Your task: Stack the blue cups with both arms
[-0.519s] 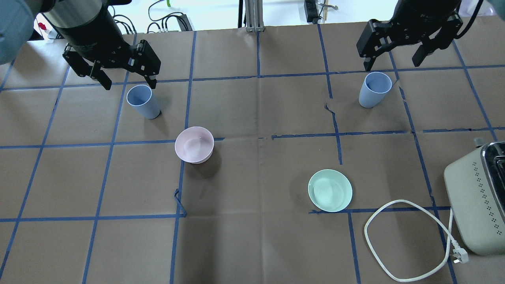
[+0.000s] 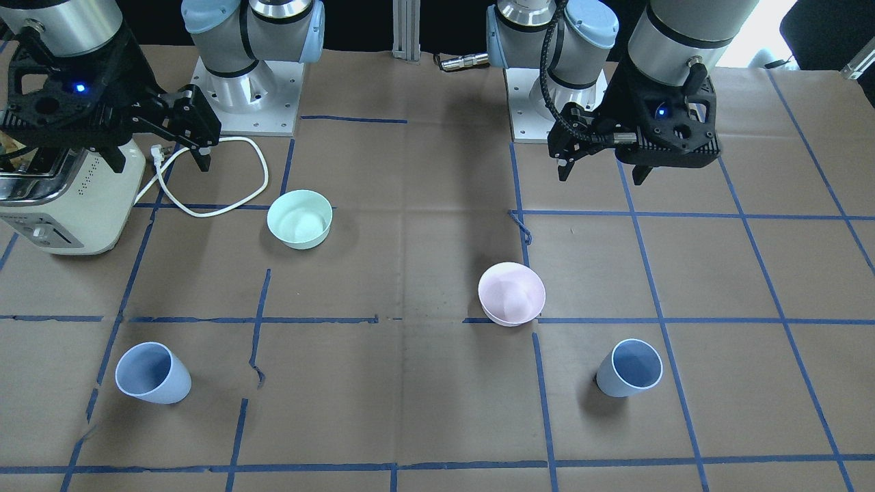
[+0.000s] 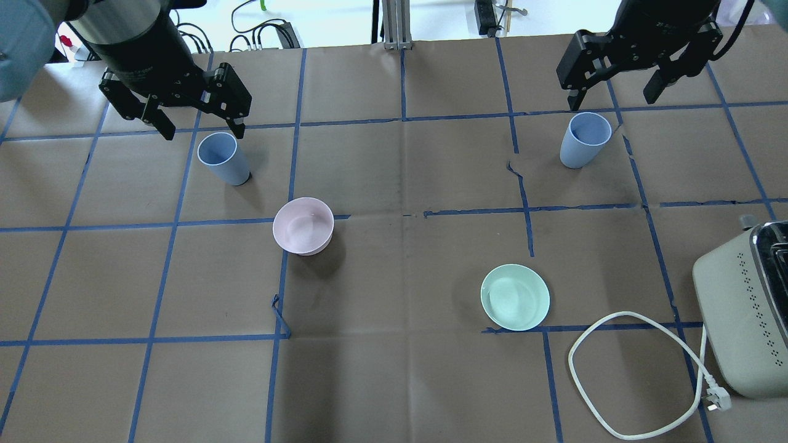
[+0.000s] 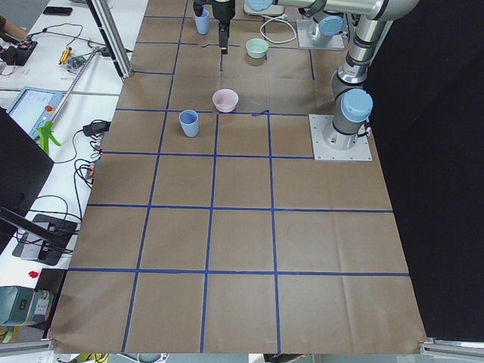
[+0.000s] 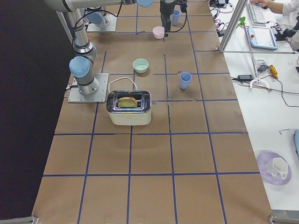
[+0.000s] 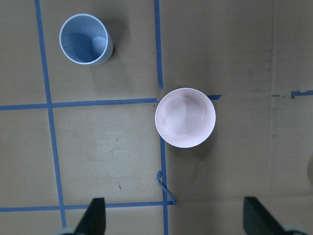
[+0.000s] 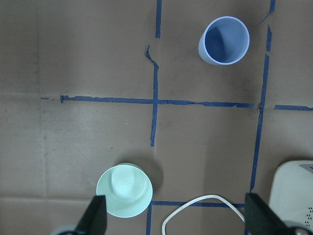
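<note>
Two pale blue cups stand upright and apart on the table. The left cup point(image 3: 221, 159) point(image 2: 630, 369) also shows at the top left of the left wrist view point(image 6: 85, 39). The right cup point(image 3: 585, 140) point(image 2: 152, 373) shows at the top of the right wrist view point(image 7: 224, 40). My left gripper point(image 3: 202, 130) point(image 2: 601, 176) point(image 6: 177, 218) is open and empty, high above the table, short of its cup. My right gripper point(image 3: 612, 98) point(image 2: 161, 164) point(image 7: 176, 215) is also open and empty, high up and short of its cup.
A pale pink bowl point(image 3: 303, 226) point(image 6: 185, 117) stands near the left cup. A mint-green bowl point(image 3: 514, 296) point(image 7: 124, 191) stands nearer the robot on the right. A toaster point(image 3: 745, 307) and its looped white cable point(image 3: 615, 369) lie at the right edge.
Both arms have shifted only very slightly. The cups and bowls have not moved, and both grippers stay open.
</note>
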`<action>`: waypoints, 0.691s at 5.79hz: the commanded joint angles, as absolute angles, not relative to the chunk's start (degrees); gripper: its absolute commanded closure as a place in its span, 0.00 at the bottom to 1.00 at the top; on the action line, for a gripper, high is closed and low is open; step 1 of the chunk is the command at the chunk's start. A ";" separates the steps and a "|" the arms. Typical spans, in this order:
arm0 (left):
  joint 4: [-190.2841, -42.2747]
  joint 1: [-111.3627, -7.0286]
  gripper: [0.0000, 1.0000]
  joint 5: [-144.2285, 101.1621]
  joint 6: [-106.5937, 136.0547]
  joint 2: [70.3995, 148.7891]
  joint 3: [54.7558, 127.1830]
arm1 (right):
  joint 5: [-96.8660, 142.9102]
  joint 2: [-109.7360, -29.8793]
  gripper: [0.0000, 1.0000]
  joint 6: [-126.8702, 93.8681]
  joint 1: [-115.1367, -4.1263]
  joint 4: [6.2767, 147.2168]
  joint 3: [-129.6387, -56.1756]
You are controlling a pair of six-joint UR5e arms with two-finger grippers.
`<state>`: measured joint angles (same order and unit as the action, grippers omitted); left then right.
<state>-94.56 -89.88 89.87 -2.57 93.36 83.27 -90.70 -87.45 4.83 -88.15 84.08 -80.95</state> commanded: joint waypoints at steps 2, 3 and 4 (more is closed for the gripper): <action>-84.86 -86.59 0.02 90.27 -7.28 103.75 84.55 | -90.62 -87.45 0.00 4.83 -88.15 84.02 -80.95; -79.16 -86.05 0.02 90.26 -7.90 109.02 85.51 | -90.62 -87.45 0.00 4.83 -88.15 84.02 -80.95; -76.06 -86.04 0.02 90.44 -8.69 112.55 86.82 | -90.62 -87.45 0.00 4.83 -88.15 84.11 -80.95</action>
